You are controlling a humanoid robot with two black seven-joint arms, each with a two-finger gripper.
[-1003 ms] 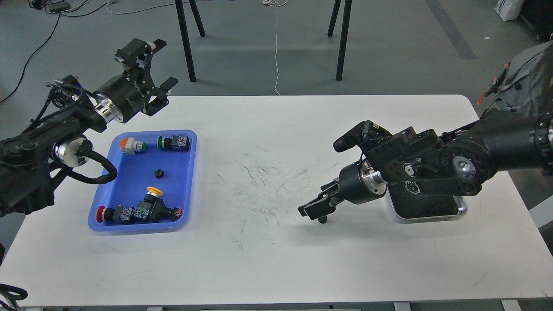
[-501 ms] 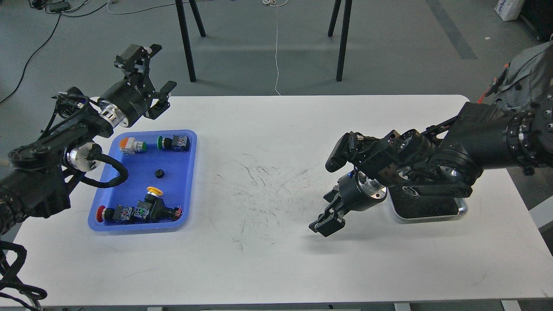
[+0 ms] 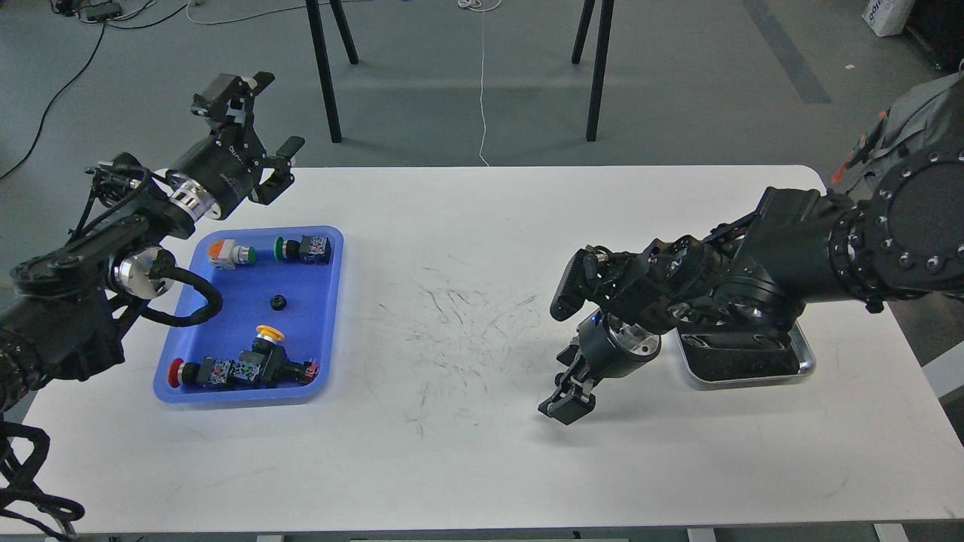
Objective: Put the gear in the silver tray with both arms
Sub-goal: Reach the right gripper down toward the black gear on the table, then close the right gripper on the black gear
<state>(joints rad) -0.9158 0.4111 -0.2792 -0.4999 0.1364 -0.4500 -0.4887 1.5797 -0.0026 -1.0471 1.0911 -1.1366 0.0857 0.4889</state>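
White tabletop [image 3: 482, 226]: scuffed with dark scratch marks in the middle; it carries both trays.
Silver tray [image 3: 806, 366]: shallow shiny metal tray with a raised rim and dark scratched bottom, at the right side of the tabletop, largely covered by my right arm.
Blue tray [image 3: 331, 301]: rectangular blue plastic tray at the left side, well apart from the silver tray.
Gear [image 3: 278, 302]: small black round part lying loose on the blue tray's floor, between the push-button switches at the far end and those at the near end.
Left gripper [image 3: 267, 124]: raised above the far left corner of the tabletop, beyond the blue tray; its two black fingers stand spread apart, gripping nothing.
Right gripper [image 3: 568, 406]: pointing down, low over the bare tabletop just left of the silver tray; it is dark and seen nearly end-on, so I cannot tell whether the fingers are closed or whether anything sits between them.
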